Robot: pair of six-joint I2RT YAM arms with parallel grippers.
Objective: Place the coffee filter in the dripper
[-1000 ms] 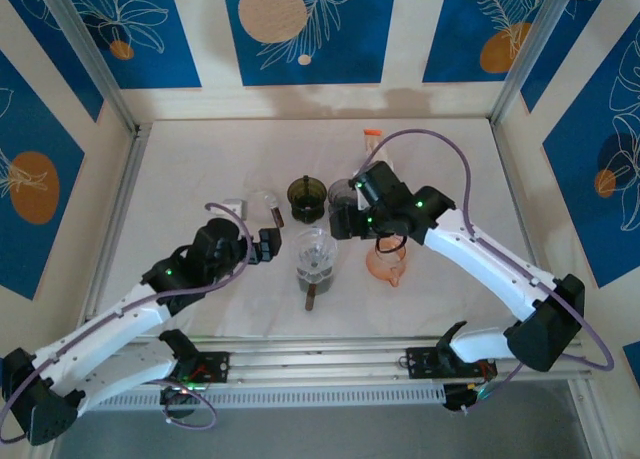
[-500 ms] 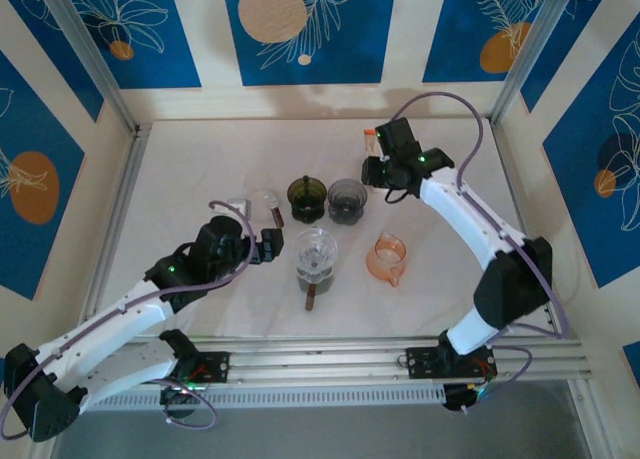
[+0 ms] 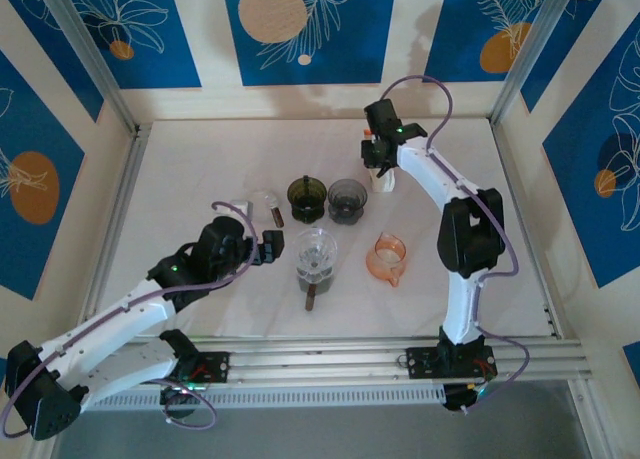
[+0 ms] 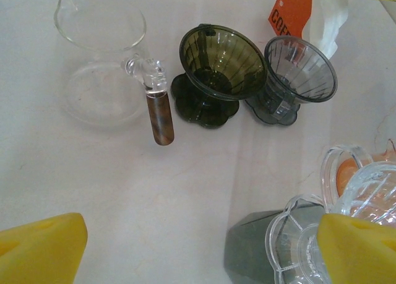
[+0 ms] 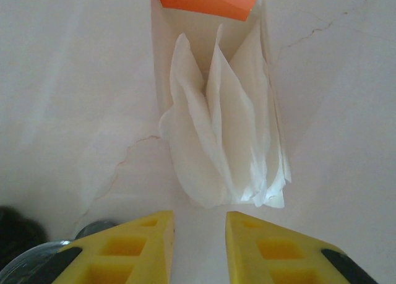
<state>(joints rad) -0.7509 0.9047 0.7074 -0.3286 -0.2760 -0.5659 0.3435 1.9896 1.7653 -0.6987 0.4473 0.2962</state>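
While the left gripper [image 3: 266, 250] stayed put at 9 o'clock of the clear dripper [image 3: 315, 251], fingers spread wide and empty, the right gripper [image 5: 199, 227] left the middle of the table [image 3: 200, 169]. A second before it had hung there over the grey dripper [image 3: 347, 198] and orange dripper [image 3: 387, 257]; it then swung out to the packet [image 3: 382, 177] at 1 o'clock of the clear dripper. Its jaws narrowed on the way; in the wrist view they stood a small gap apart with nothing between them. Filters [image 5: 223, 154] were still in the packet, white leaves fanned under the orange label [image 5: 207, 0]. They lay at 12 o'clock just ahead of the fingertips, untouched as far as could be seen. Reading: reach still under way, arm lining up for the pick; no filter grasped yet, none in any dripper. The next move would need the narrowed tips to nip a single leaf edge; the risk was judged to be drawing several at once.
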